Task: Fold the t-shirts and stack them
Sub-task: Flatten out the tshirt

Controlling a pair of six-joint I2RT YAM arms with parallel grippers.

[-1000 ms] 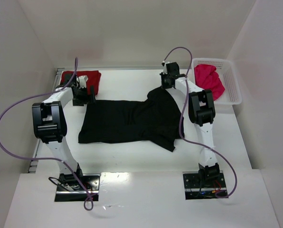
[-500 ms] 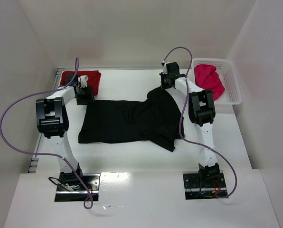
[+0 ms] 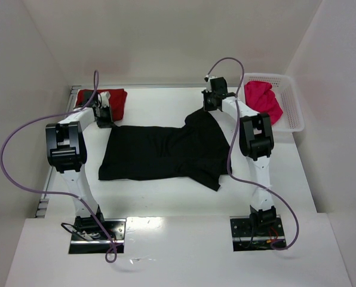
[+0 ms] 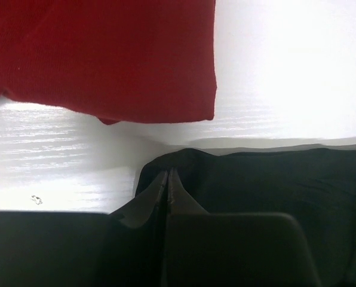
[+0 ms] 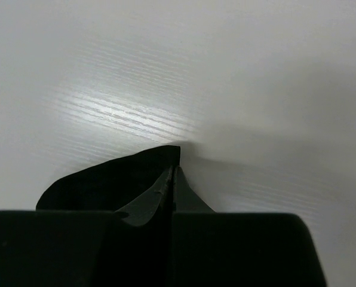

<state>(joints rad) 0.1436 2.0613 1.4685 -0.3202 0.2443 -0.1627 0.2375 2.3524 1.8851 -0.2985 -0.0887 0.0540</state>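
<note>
black t-shirt [image 3: 160,154]: lies mid table, spread flat with its long side running left to right. right part is bunched and folded over itself, one sleeve tip points near-right.
dark red t-shirt [image 3: 109,98]: folded, far left corner of the table, just beyond the left claw. in the left wrist view a strip of white table separates its near edge from the black t-shirt, not touching.
pink-red t-shirt [image 3: 263,101]: crumpled in a heap inside the basket.
basket [image 3: 296,113]: white plastic mesh, far right of the table, close to the right wall.
left claw [image 3: 104,117]: down at the far left corner of the black t-shirt. fingers pressed together, gripping that corner. wrist view shows black cloth bunched up around the tips.
right claw [image 3: 210,106]: at the far right edge of the black t-shirt. fingers closed, gripping a fold of black cloth. wrist view shows the cloth drawn into a small peak at the tips with bare table beyond it.
left arm [image 3: 64,149]: reaches from its near-left base toward the far left, elbow raised.
right arm [image 3: 257,137]: reaches from its near-right base toward the far side, alongside the right end of the black t-shirt.
table [image 3: 160,104]: white, faint wood grain in the wrist views.
cables [image 3: 22,137]: purple, one loops out beside each arm.
</note>
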